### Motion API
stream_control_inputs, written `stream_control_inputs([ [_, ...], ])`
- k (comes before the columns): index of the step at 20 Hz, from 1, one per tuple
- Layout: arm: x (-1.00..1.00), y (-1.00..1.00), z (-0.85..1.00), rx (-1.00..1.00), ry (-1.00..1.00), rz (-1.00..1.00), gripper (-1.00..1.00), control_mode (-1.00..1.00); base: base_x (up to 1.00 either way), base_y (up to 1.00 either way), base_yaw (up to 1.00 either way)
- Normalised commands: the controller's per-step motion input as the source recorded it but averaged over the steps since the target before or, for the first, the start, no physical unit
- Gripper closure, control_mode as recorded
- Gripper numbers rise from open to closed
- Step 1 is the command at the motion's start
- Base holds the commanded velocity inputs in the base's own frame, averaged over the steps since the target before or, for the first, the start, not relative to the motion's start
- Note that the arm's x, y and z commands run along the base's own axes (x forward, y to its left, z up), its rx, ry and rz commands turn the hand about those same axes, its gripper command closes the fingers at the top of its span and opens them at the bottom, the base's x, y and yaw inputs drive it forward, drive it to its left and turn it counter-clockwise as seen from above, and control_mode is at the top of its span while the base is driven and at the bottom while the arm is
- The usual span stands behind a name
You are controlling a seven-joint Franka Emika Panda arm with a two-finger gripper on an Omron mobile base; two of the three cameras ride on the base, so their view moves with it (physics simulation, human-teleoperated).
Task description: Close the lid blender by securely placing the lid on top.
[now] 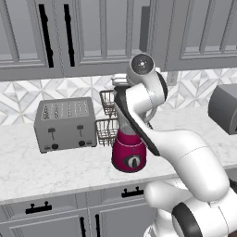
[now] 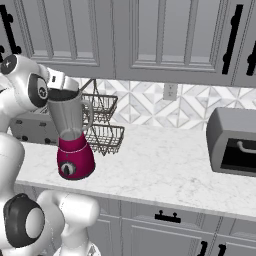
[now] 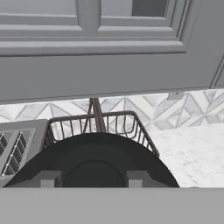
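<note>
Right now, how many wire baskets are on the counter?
2, stacked on one stand behind the blender: the upper wire basket near the jar's top, the lower wire basket beside the jar, toward the backsplash. The arm hides parts of both from the left.

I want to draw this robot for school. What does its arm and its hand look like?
The arm is glossy white, made of fat rounded tubes, with dark grey rings and round caps at the joints and a dark stripe along one link. Its hand is a white block ending in a gripper with two small grey square finger tips. No cables show.
</note>
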Motion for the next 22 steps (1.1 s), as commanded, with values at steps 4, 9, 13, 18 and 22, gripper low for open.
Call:
stream_control_inputs([
  [4,-0.14,-0.29,-0.03,-0.09,0.06,0.00,1.00,-1.00,0.00,0.00,0.00],
  [9,-0.05,-0.09,-0.05,-0.04,0.02,0.00,1.00,-1.00,0.00,0.00,0.00],
  [13,-0.02,0.00,-0.28,0.00,0.00,0.00,1.00,-1.00,0.00,0.00,0.00],
  [18,-0.13,0.00,-0.54,0.00,0.00,-0.06,1.00,-1.00,0.00,0.00,0.00],
  [22,-0.02,0.00,-0.54,0.06,0.00,-0.12,1.00,-1.00,0.00,0.00,0.00],
])
